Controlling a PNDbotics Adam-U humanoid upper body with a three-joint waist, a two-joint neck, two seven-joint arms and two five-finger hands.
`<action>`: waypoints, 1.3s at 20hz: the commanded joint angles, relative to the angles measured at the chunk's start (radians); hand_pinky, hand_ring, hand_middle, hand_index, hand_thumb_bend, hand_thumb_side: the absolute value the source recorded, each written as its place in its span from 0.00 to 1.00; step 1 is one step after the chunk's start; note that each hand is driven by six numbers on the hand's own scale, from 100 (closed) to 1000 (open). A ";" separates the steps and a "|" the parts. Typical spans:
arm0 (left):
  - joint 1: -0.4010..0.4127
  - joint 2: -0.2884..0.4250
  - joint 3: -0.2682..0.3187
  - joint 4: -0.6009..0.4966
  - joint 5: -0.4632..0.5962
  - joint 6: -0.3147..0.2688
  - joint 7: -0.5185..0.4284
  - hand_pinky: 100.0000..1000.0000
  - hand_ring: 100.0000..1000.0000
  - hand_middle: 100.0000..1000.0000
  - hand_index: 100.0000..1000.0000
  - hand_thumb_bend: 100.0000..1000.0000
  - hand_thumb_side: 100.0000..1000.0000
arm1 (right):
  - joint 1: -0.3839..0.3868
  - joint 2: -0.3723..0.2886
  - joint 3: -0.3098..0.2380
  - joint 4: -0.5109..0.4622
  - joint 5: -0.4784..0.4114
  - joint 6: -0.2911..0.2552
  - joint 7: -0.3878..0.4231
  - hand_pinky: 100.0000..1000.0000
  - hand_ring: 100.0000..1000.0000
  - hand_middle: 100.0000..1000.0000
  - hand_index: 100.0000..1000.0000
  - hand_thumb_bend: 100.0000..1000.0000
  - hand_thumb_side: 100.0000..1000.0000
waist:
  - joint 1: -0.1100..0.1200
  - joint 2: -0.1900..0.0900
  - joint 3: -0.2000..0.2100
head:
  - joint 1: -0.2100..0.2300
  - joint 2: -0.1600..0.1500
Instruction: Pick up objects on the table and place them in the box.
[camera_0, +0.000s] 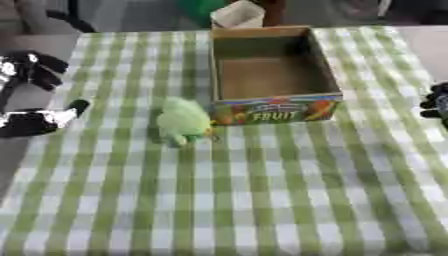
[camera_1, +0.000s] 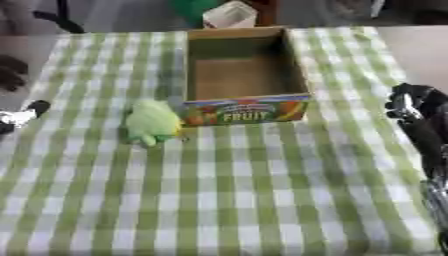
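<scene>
At the left edge of the table my left hand (camera_0: 35, 120) hangs off the cloth, holding nothing; I cannot tell how its fingers are set. From it the green plush toy (camera_0: 183, 121) lies toward the table's middle, level with it, its longer side running roughly left to right. The toy sits on the green checked tablecloth (camera_0: 262, 190), just beside the near-left corner of the open fruit box (camera_0: 273, 111). My right hand (camera_1: 418, 107) waits at the right edge, fingers curled, farther off. I judge the left the nearer reach.
</scene>
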 joint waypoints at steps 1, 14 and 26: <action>-0.015 0.029 0.018 -0.012 -0.001 -0.002 -0.002 0.55 0.57 0.58 0.69 0.44 0.00 | -0.006 -0.021 -0.012 -0.012 0.001 0.000 -0.003 0.57 0.58 0.51 0.62 0.00 0.47 | -0.001 -0.014 0.001 | 0.004 0.004; -0.043 0.050 -0.009 -0.013 -0.003 -0.009 -0.035 0.56 0.57 0.59 0.70 0.50 0.00 | -0.007 -0.021 -0.010 -0.012 0.001 0.000 -0.002 0.57 0.58 0.51 0.62 0.00 0.47 | -0.001 -0.016 -0.001 | 0.005 0.006; -0.240 0.146 -0.176 0.093 -0.049 -0.018 -0.220 0.62 0.64 0.66 0.74 0.74 0.00 | -0.011 -0.023 -0.003 -0.010 0.000 0.002 0.006 0.57 0.58 0.51 0.62 0.00 0.47 | 0.002 -0.022 -0.014 | 0.016 0.008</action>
